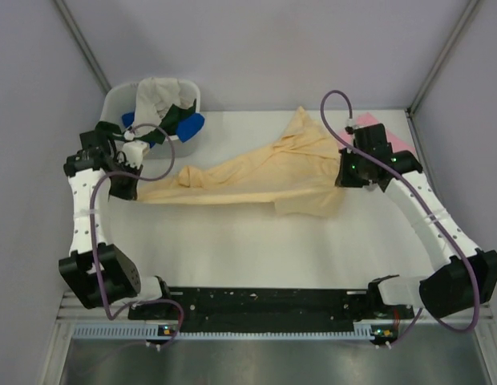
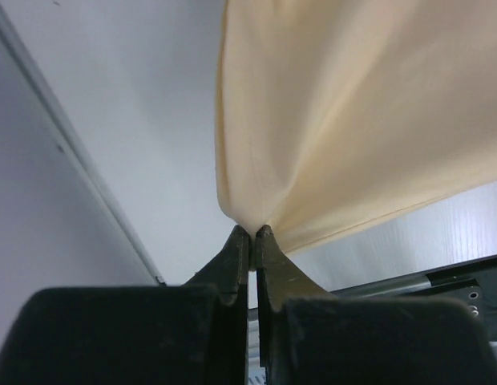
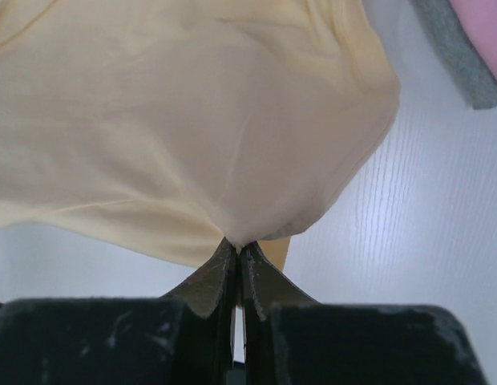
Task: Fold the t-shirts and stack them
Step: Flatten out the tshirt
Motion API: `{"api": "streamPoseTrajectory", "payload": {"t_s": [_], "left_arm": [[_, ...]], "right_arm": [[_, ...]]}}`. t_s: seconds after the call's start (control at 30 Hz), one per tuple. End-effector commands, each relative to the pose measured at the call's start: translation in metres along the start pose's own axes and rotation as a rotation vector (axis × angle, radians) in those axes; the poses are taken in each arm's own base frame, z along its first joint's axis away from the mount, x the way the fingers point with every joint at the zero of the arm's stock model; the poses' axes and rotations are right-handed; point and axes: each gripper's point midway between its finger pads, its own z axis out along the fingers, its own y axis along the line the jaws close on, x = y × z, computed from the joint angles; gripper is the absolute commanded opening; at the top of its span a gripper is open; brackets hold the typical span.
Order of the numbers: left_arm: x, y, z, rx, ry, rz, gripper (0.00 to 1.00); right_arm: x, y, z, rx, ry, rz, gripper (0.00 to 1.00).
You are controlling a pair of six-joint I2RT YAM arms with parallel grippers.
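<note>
A pale peach-yellow t-shirt (image 1: 256, 172) hangs stretched between my two grippers above the white table. My left gripper (image 1: 130, 192) is shut on its left end, and the cloth (image 2: 353, 120) fans out from my fingertips (image 2: 252, 233). My right gripper (image 1: 342, 176) is shut on its right edge, with the cloth (image 3: 192, 120) bunched at the tips (image 3: 238, 245). A pink shirt (image 1: 397, 143) lies at the table's far right, mostly behind my right arm; it also shows in the right wrist view (image 3: 481, 32). Cream-white (image 1: 156, 96), dark green (image 1: 178, 112) and blue (image 1: 188, 126) shirts sit in the tub.
A white plastic tub (image 1: 116, 103) stands at the back left, close behind my left gripper. A grey strip (image 3: 453, 56) lies beside the pink shirt. The black rail (image 1: 264, 301) with the arm bases runs along the table's near edge.
</note>
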Motion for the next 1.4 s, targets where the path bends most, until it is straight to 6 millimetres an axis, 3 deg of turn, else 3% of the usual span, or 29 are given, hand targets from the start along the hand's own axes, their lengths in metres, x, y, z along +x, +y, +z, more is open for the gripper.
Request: {"api": "streamPoseTrajectory", "payload": {"t_s": [0.0,0.13,0.23,0.5,0.6,0.67,0.77,0.9,1.1,1.23,1.3,1.37], "left_arm": [[-0.005,0.003,-0.055,-0.084,-0.05,0.054,0.0],[-0.025,0.009,-0.098,-0.174,-0.145,0.067,0.0],[-0.043,0.015,-0.143,-0.282,-0.244,0.07,0.0],[-0.08,0.016,-0.294,-0.578,-0.539,0.076,0.0],[-0.088,0.017,-0.331,-0.665,-0.625,0.08,0.0],[-0.095,0.013,-0.326,-0.626,-0.644,0.09,0.0],[-0.109,0.012,-0.297,-0.519,-0.647,0.095,0.0],[-0.134,0.029,-0.268,-0.48,-0.682,0.081,0.0],[-0.177,0.067,-0.266,-0.544,-0.771,0.019,0.0],[-0.194,0.074,-0.279,-0.556,-0.818,0.012,0.0],[-0.197,0.073,-0.291,-0.577,-0.849,0.02,0.0],[-0.196,0.069,-0.302,-0.594,-0.875,0.034,0.0]], "right_arm": [[0.027,-0.006,-0.043,-0.009,0.112,-0.062,0.0],[0.018,0.015,-0.077,-0.122,0.058,-0.067,0.0],[0.002,0.03,-0.111,-0.193,-0.001,-0.077,0.0],[-0.06,0.066,-0.253,-0.371,-0.409,-0.135,0.0],[-0.078,0.071,-0.284,-0.386,-0.527,-0.153,0.0],[-0.091,0.066,-0.279,-0.347,-0.562,-0.149,0.0],[-0.113,0.068,-0.26,-0.329,-0.583,-0.148,0.0],[-0.171,0.077,-0.233,-0.354,-0.645,-0.135,0.0],[-0.264,0.08,-0.202,-0.529,-0.661,0.027,0.0],[-0.286,0.074,-0.215,-0.577,-0.698,0.064,0.0],[-0.283,0.076,-0.233,-0.572,-0.738,0.043,0.0],[-0.281,0.064,-0.248,-0.538,-0.776,0.03,0.0]]}}
